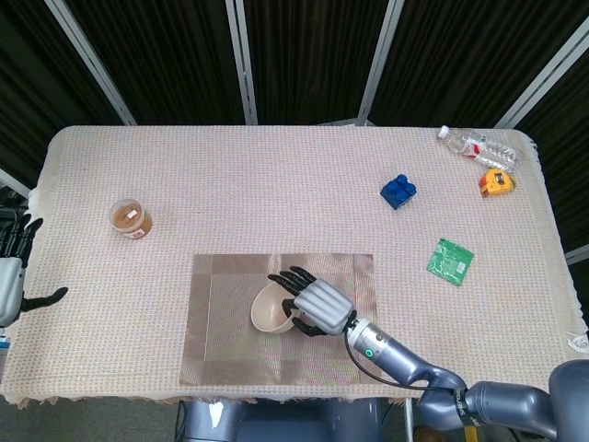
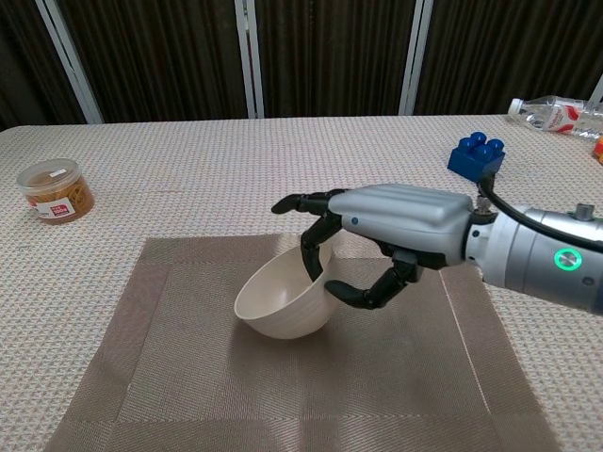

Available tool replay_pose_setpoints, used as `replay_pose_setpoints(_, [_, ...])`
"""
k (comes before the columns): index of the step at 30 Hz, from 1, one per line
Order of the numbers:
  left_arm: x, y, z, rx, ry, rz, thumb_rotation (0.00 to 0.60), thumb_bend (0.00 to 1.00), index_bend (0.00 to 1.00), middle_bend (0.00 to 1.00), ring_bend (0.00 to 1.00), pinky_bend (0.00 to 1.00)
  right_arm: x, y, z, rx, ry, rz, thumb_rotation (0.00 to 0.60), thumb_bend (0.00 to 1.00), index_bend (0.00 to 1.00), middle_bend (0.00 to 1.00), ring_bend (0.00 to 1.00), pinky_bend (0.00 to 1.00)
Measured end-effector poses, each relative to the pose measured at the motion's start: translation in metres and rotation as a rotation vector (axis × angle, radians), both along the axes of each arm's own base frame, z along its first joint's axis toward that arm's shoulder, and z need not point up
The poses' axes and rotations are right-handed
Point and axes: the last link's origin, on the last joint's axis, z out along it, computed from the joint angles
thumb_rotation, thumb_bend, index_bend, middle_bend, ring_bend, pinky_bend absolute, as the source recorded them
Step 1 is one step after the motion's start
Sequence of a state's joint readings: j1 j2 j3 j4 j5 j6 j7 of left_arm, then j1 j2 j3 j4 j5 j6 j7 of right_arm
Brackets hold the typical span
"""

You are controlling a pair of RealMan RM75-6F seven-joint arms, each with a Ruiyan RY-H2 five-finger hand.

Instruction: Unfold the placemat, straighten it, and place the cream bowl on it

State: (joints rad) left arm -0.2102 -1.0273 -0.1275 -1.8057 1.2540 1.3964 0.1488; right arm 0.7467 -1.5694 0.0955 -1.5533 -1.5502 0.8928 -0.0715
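Observation:
The brown woven placemat [image 1: 221, 354] [image 2: 179, 377] lies unfolded and flat at the table's near edge. The cream bowl [image 1: 268, 311] [image 2: 276, 303] is over the mat's middle, tilted with its mouth toward the left. I cannot tell whether its base touches the mat. My right hand [image 1: 316, 305] [image 2: 394, 226] holds the bowl by its right rim, fingers inside and thumb under the outer wall. My left hand [image 1: 11, 274] hangs off the table's left edge with fingers apart, holding nothing; it shows only in the head view.
An orange-filled jar [image 1: 131, 219] [image 2: 57, 191] stands left of the mat. A blue block [image 1: 399, 191] [image 2: 477, 156], a green packet, a yellow tape measure [image 1: 497, 182] and a plastic bottle [image 1: 477, 145] [image 2: 556, 111] lie on the right side.

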Motion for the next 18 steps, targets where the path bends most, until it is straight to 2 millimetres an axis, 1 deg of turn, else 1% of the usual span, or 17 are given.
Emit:
replay_pose_setpoints(1, [0.0, 0.0, 0.0, 0.0, 0.0, -0.001, 0.6, 0.04, 0.0, 0.0, 0.0, 0.0, -0.002, 0.001, 0.0, 0.001, 0.005, 0.001, 0.6, 0.09, 0.16, 0.0, 0.0, 0.0])
replay_pose_setpoints(2, [0.0, 0.0, 0.0, 0.0, 0.0, -0.001, 0.6, 0.04, 0.0, 0.0, 0.0, 0.0, -0.003, 0.003, 0.0, 0.004, 0.009, 0.001, 0.6, 0.05, 0.11, 0.0, 0.0, 0.0])
replay_pose_setpoints(3, [0.001, 0.0, 0.0, -0.001, -0.001, -0.002, 0.6, 0.04, 0.0, 0.0, 0.0, 0.0, -0.004, 0.004, 0.001, 0.006, 0.011, 0.0, 0.6, 0.01, 0.06, 0.0, 0.0, 0.0])
replay_pose_setpoints(5, [0.001, -0.001, 0.0, -0.002, -0.003, -0.003, 0.6, 0.04, 0.0, 0.0, 0.0, 0.0, -0.006, 0.007, 0.004, 0.007, 0.008, -0.002, 0.6, 0.0, 0.02, 0.0, 0.0, 0.0])
replay_pose_setpoints(7, [0.002, -0.001, -0.001, -0.005, -0.004, -0.004, 0.6, 0.04, 0.0, 0.0, 0.0, 0.0, -0.007, 0.01, 0.009, 0.005, 0.001, -0.005, 0.6, 0.0, 0.0, 0.0, 0.0, 0.0])
replay_pose_setpoints(11, [0.003, -0.002, -0.002, -0.011, -0.007, -0.011, 0.6, 0.04, 0.0, 0.0, 0.0, 0.0, -0.012, 0.016, 0.022, -0.01, -0.015, -0.009, 0.6, 0.0, 0.0, 0.0, 0.0, 0.0])
replay_pose_setpoints(15, [0.006, -0.004, -0.003, -0.015, -0.008, -0.021, 0.6, 0.04, 0.0, 0.0, 0.0, 0.0, -0.019, 0.022, 0.041, -0.04, -0.037, -0.018, 0.6, 0.0, 0.0, 0.0, 0.0, 0.0])
replay_pose_setpoints(18, [0.006, -0.006, -0.003, -0.016, -0.006, -0.025, 0.6, 0.04, 0.0, 0.0, 0.0, 0.0, -0.027, 0.025, 0.061, -0.086, -0.055, -0.03, 0.6, 0.0, 0.0, 0.0, 0.0, 0.0])
